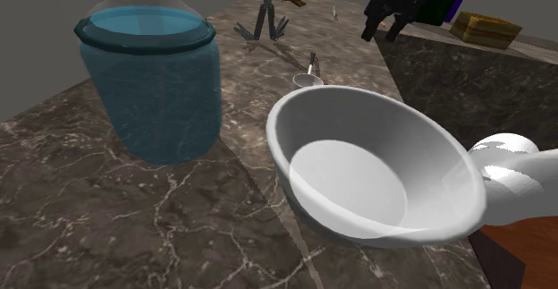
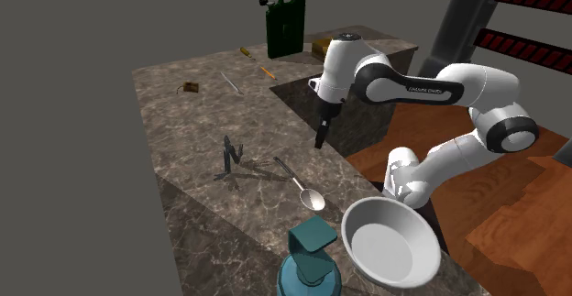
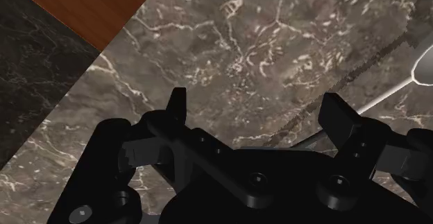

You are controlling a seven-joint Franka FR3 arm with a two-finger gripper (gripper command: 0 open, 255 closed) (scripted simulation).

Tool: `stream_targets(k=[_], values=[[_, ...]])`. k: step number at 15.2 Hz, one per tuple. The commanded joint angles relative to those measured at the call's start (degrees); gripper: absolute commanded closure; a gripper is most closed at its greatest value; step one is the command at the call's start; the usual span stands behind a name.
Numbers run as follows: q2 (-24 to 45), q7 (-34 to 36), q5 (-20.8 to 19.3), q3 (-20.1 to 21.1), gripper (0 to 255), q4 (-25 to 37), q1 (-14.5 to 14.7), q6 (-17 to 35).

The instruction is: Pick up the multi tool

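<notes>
A blue jar (image 1: 147, 81) stands upper left in the shoulder view, a white bowl (image 1: 376, 166) lower right. A spoon (image 1: 307, 80) lies on the marbled desk (image 1: 89, 216).

White Franka arm (image 2: 458, 79) with dark joints (image 2: 383, 85) and an all-black gripper (image 2: 320, 138).

In the right half of the second exterior view the links are smooth, rounded white shells, parted by dark grey bands at the joints. A line of small lettering (image 2: 431, 91) runs along one link, too small to read. At the shoulder view's right edge one glossy white link bulges in. In the wrist view's lower half the hand's body is matt black and blocky, with round screw heads (image 3: 258, 181) sunk into it and two square-tipped black fingers (image 3: 177, 108).
</notes>
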Motion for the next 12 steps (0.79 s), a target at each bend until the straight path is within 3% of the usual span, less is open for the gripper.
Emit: stream_targets(k=[1,12], values=[[0.0,0.0,0.0,0.0,0,0.0,0.0,0.0],[26.8,-30.4,-2.6,-6.8,0,23.9,7.8,0.9]])
